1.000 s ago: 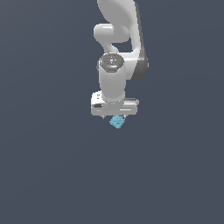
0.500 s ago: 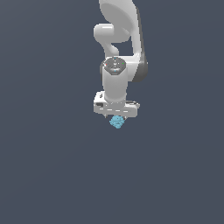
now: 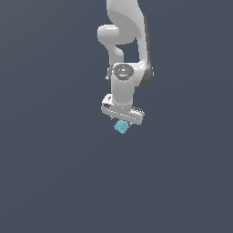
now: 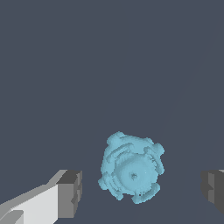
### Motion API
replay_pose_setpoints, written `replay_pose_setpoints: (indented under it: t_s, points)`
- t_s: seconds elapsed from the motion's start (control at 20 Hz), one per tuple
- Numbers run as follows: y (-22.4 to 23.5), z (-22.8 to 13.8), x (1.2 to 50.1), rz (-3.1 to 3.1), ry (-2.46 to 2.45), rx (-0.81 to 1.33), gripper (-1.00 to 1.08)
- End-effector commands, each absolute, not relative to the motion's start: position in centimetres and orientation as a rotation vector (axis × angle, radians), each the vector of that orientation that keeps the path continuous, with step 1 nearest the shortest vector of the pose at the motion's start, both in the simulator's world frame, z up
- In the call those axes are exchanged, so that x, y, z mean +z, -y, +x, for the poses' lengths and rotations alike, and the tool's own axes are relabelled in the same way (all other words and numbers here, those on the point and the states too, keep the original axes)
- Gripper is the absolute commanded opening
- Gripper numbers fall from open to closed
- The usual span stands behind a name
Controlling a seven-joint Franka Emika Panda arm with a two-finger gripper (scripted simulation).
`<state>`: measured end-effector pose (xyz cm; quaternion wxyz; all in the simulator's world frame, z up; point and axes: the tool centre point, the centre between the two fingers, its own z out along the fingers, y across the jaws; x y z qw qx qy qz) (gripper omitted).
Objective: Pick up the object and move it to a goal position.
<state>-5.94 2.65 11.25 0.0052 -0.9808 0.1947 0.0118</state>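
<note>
So, gripper point(image 4: 140, 188) is spread wide, jaws apart, nothing clasped; in the wrist view one dark pad point(image 4: 70, 193) sits to one side of the object point(image 4: 132, 172) and the other pad point(image 4: 214, 191) well off on the opposite side, neither touching it. The blob lies between the fingers but nearer one pad than the other, so the gap is uneven. In the exterior view the gripper point(image 3: 122, 122) hangs right over the object point(image 3: 121, 127), which shows just below the finger carriage; can't tell from that view whether the fingertips reach down to its level.

Object: tiny cyan lump, knobbly, ridged all round, with a rounder domed middle. Judging by look, probably light and stiff, not squashy; the bumpy outline means pads may land on ridges, so it could twist or pop out on closing. Best bet is to take it across its widest middle, pads on opposite flanks, centred first so both pads meet it together. Much smaller than the hand, so little margin if the fingers close too high.

Arm pose: arm point(image 3: 127, 41) comes in from above, elbow folded back, wrist link point(image 3: 122, 86) near vertical, hand pointing straight down, finger carriage a bit tilted across the exterior view. Around it only plain dark ground point(image 3: 54, 173), no goal marker visible
</note>
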Motion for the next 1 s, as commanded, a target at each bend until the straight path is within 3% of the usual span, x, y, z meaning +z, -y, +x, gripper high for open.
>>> replay_pose_setpoints:
  t_s: [0.0, 0.95]
  points:
    - [-2.8, -6.5, 10.6, -3.056, -0.697, 0.028, 1.0]
    - [-3.2, -8.3, 8.9, -2.999, -0.934, 0.001, 1.0]
